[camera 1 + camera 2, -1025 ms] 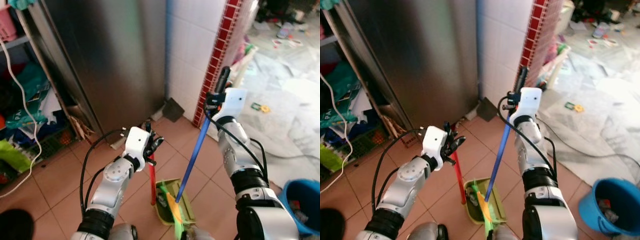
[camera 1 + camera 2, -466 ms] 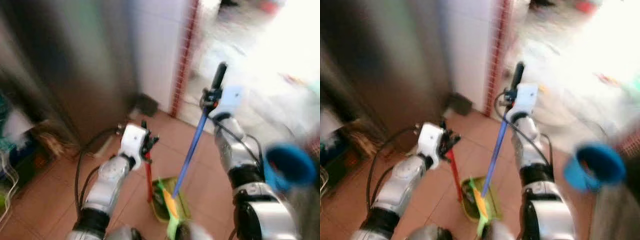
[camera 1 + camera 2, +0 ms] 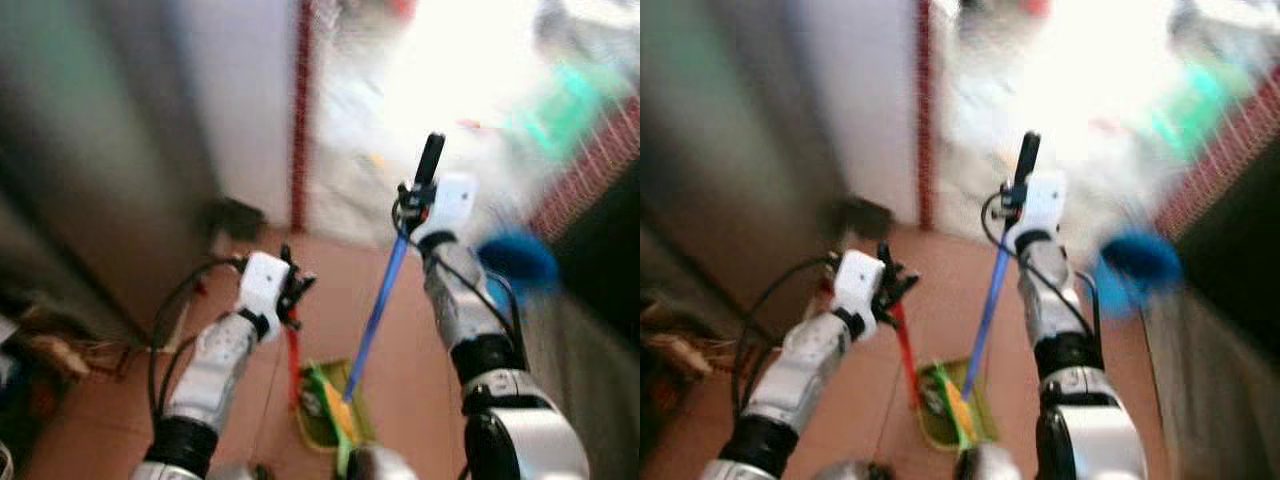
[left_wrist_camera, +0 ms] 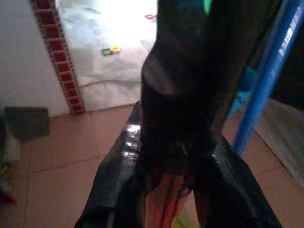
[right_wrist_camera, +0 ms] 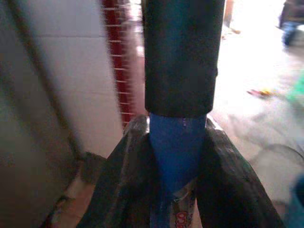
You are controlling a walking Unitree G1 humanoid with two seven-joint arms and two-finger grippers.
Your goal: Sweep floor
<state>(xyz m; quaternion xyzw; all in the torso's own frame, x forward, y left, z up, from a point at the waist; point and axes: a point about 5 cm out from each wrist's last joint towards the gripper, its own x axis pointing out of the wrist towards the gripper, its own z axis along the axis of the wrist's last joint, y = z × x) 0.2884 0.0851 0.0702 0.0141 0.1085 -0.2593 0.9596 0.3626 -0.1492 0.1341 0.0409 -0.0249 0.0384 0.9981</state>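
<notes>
Both sets of fingers are clamped on tool handles. The right gripper (image 3: pixel 412 196), right of centre in the left eye view, is closed around the blue broom handle (image 3: pixel 378 303) just below its black grip (image 3: pixel 429 158); in the right wrist view the blue shaft is pinched tight between the fingers (image 5: pixel 233 194). The left gripper (image 3: pixel 290 296), at middle left, is closed around the red dustpan handle (image 3: pixel 293 362), seen in the left wrist view as a red shaft squeezed between the fingers (image 4: pixel 116 190). Both shafts run down to the green dustpan (image 3: pixel 320 425) at the lower centre, resting on the terracotta tile floor (image 3: pixel 410 320). The head views are blurred. The step in hand is judged to be carrying the tools toward the bright littered area at the upper right; next, the broom must be lowered and drawn across the floor toward the pan.
</notes>
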